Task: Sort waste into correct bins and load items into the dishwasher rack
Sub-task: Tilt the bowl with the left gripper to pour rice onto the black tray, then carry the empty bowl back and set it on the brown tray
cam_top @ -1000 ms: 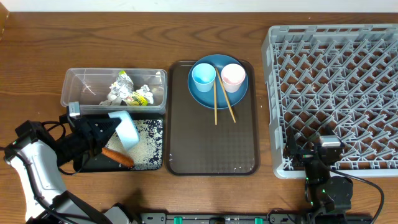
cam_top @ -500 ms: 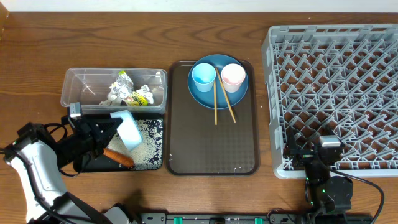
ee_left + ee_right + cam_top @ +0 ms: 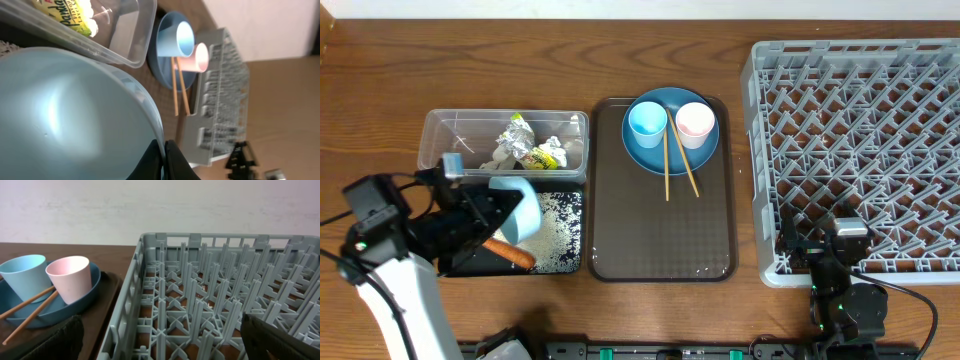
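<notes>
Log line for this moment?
left hand: shut on pale blue bowl over black tray | right hand: open, at rack | rice, carrot in tray

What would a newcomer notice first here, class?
The grey dishwasher rack fills the right side. At left, the left gripper holds a pale blue bowl tilted over the black tray of rice. Mid-table, a light blue cup and a pink cup stand on a dark blue plate.
</notes>
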